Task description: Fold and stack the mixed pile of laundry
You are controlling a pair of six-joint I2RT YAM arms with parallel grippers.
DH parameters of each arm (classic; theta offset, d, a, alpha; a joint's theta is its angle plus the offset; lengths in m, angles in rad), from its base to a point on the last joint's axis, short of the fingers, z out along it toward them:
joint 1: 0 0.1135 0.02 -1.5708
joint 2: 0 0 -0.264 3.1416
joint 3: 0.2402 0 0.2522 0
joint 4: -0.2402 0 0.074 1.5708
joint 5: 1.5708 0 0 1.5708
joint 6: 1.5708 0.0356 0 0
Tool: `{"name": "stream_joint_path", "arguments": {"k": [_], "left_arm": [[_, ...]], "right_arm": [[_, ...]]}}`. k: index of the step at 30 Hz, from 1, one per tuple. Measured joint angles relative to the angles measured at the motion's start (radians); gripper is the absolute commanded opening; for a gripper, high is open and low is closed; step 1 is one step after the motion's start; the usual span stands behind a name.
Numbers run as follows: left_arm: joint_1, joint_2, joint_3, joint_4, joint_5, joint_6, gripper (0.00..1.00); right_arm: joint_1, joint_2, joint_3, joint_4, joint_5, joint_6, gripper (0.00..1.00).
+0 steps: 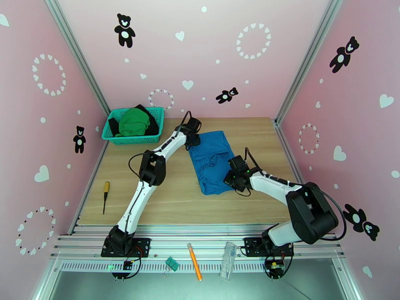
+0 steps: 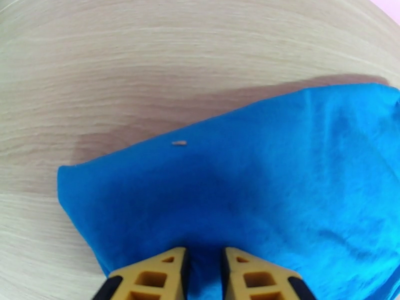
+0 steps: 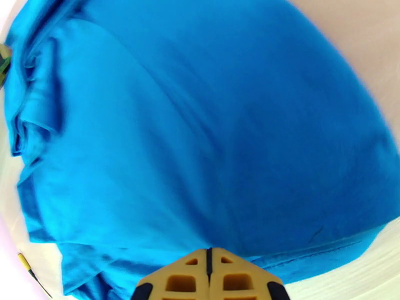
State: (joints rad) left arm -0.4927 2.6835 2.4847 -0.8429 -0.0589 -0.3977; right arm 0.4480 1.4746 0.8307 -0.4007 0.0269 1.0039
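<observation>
The blue shirt point(image 1: 212, 161) lies crumpled and partly folded in the middle of the wooden table point(image 1: 150, 196). My left gripper point(image 1: 192, 141) is at its far left corner. In the left wrist view that gripper point(image 2: 204, 273) is open over the blue shirt point(image 2: 260, 186), and cloth shows between the yellow fingers point(image 2: 150, 276). My right gripper point(image 1: 235, 178) is at the shirt's near right edge. In the right wrist view that gripper point(image 3: 209, 276) is shut, pads touching, over the hem of the shirt point(image 3: 200, 136). The green garment point(image 1: 134, 121) and the black garment point(image 1: 152, 125) lie in the teal basket point(image 1: 112, 138).
The basket stands at the far left corner of the table against the pink wall. A yellow-handled screwdriver point(image 1: 106, 195) lies near the left edge. On the front metal rail are an orange pen point(image 1: 195, 268), a clear plastic piece point(image 1: 229, 260) and a small green part point(image 1: 172, 263).
</observation>
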Motion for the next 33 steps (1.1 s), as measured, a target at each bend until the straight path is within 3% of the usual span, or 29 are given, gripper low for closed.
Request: {"name": "stream_joint_path", "arguments": {"k": [4, 7, 11, 13, 17, 20, 24, 28, 33], "left_arm": [[-0.005, -0.163, -0.254, 0.099, -0.003, 0.037, 0.33], [-0.029, -0.447, -0.596, 0.237, -0.043, 0.103, 0.58], [-0.163, -0.968, -1.017, 0.531, -0.126, 0.230, 0.98], [-0.257, -1.175, -1.143, 0.645, -0.134, 0.276, 0.98], [-0.378, -1.408, -1.301, 0.704, -0.189, 0.274, 0.95], [-0.428, -1.435, -1.458, 0.679, -0.267, 0.195, 0.96], [-0.552, -1.326, -1.625, 0.578, -0.318, 0.109, 0.99], [-0.666, -1.177, -1.609, 0.498, -0.370, 0.101, 0.98], [-0.688, -1.058, -1.511, 0.480, -0.399, 0.139, 0.98]], "right_arm": [[-0.003, -0.057, 0.206, -0.136, 0.081, -0.249, 0.12], [-0.027, -0.151, 0.308, -0.178, 0.124, -0.501, 0.21], [-0.102, -0.340, 0.340, -0.194, 0.108, -0.761, 0.52], [-0.145, -0.447, 0.312, -0.153, 0.072, -0.835, 0.66], [-0.164, -0.611, 0.245, -0.092, 0.018, -0.964, 0.72], [-0.164, -0.601, 0.255, -0.111, 0.001, -1.028, 0.75], [-0.164, -0.562, 0.262, -0.159, -0.023, -1.065, 0.80], [-0.164, -0.562, 0.262, -0.184, -0.051, -1.071, 0.84], [-0.164, -0.570, 0.262, -0.216, -0.070, -1.081, 0.87]]}}
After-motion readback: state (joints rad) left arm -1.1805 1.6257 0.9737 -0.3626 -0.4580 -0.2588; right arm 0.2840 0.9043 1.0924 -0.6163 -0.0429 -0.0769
